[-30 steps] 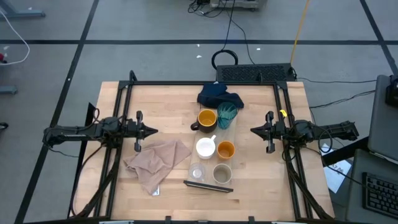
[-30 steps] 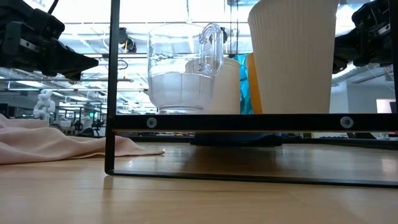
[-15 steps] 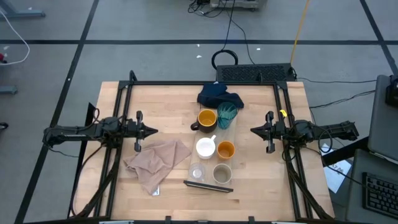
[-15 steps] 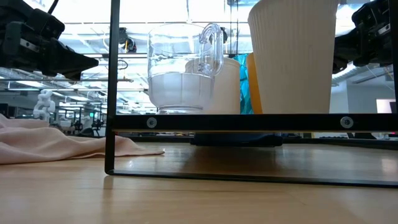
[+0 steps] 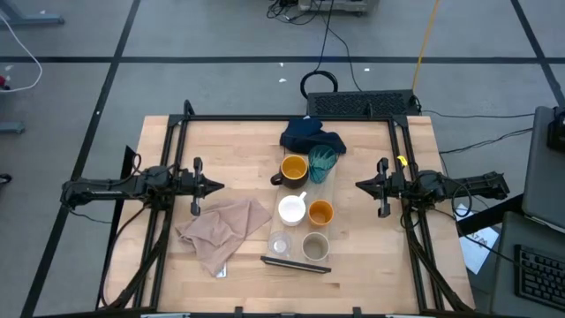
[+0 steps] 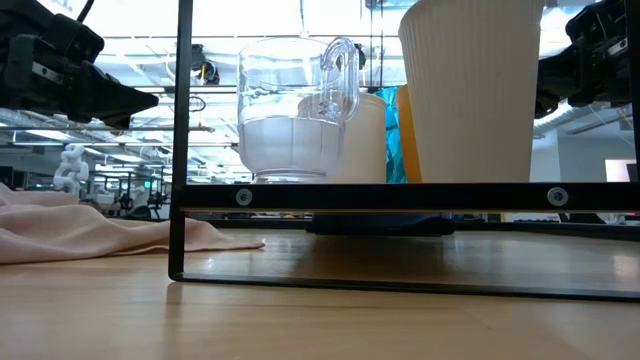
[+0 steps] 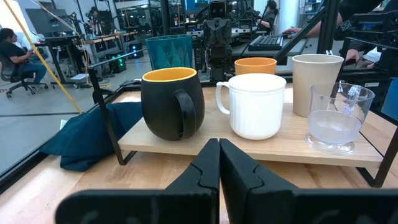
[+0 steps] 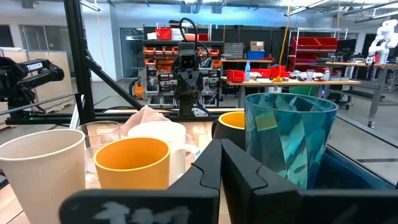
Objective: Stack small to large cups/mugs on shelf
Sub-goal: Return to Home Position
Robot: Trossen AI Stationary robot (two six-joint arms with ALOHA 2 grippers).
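Observation:
Six vessels stand on the pale shelf [image 5: 298, 225], which rests on dark legs above the table: tiny clear cup [image 5: 280, 244], beige cup [image 5: 315, 246], white mug [image 5: 292, 210], small orange cup [image 5: 320, 212], dark yellow-lined mug [image 5: 293, 168], tall teal tumbler [image 5: 322, 162]. In the left wrist view they stand in two rows on the board [image 7: 249, 152]. My left gripper [image 5: 221, 185] is shut and empty at the table's left. My right gripper [image 5: 358, 185] is shut and empty at the table's right. Both hover clear of the shelf.
A beige cloth [image 5: 221, 231] lies crumpled on the table left of the shelf. A dark blue cloth [image 5: 311, 137] lies at the shelf's far end. A black frame [image 5: 185, 119] runs round the table's edges. Bare tabletop lies between each gripper and the shelf.

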